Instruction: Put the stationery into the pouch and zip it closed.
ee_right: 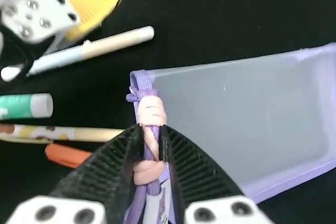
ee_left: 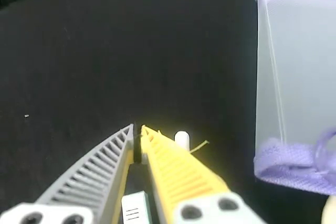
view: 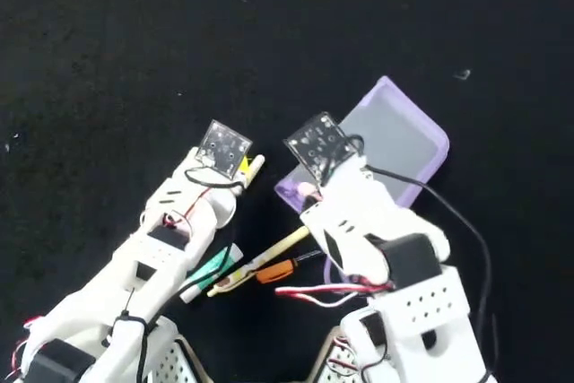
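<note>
No word, number or sign could be read in any of the views. A white label point(ee_left: 135, 212) crossed by a few short dark lines was seen on a white-and-green item in the left wrist view, but no characters could be made out on it. Faint pale marks were seen on the green part of a green-and-white stick point(ee_right: 25, 105) in the right wrist view, too small for it to be told whether they were letters.

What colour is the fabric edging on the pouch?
Lilac purple, framing the translucent panel of the pouch; the right wrist view shows it best.
</note>
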Controlling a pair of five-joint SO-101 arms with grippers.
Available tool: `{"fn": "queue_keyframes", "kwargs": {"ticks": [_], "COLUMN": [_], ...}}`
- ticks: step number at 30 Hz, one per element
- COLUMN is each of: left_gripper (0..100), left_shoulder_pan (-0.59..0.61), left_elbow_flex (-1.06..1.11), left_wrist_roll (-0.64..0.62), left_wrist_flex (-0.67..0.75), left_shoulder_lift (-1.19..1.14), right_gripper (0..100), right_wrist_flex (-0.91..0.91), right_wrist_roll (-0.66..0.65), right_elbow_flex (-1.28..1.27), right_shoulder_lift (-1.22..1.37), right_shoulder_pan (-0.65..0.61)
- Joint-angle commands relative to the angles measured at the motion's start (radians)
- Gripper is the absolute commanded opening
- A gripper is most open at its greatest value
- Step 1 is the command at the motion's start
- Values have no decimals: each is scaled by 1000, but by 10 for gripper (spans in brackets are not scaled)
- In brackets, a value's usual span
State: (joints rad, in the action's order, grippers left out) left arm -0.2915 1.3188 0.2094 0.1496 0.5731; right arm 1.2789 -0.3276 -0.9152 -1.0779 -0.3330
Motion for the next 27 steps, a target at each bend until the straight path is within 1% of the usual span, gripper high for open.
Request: {"fn": "queue_keyframes", "kwargs": {"ticks": [1, 4, 7, 9, 11, 14, 15, 19, 23, 27], "left_gripper": [30, 30, 30, 37, 98, 227, 248, 227, 227, 227], "left_shoulder_pan": [7, 5, 1, -19, -50, -90, -97, -99, -101, -102], "left_elbow_flex": [-131, -180, -189, -188, -176, -150, -143, -140, -140, -143], "left_wrist_roll": [-12, -12, -12, -12, -12, -12, -12, -9, -6, -6], "left_wrist_flex": [-133, -226, -244, -250, -252, -250, -250, -250, -250, -250], "left_shoulder_lift": [5, 3, 3, 3, 3, 6, 11, 14, 14, 5], "right_gripper": [11, 11, 11, 11, 11, 11, 11, 11, 11, 11], "right_wrist_flex": [15, 44, 103, 132, 141, 146, 146, 146, 150, 195], "right_wrist_roll": [-55, -78, -80, -81, -95, -129, -132, -135, -129, -129], "right_elbow_flex": [58, 70, 114, 142, 166, 176, 177, 177, 209, 254], "right_shoulder_lift": [39, 41, 41, 41, 47, 48, 48, 48, 48, 48], "right_shoulder_pan": [23, 25, 26, 51, 87, 121, 124, 126, 127, 127]}}
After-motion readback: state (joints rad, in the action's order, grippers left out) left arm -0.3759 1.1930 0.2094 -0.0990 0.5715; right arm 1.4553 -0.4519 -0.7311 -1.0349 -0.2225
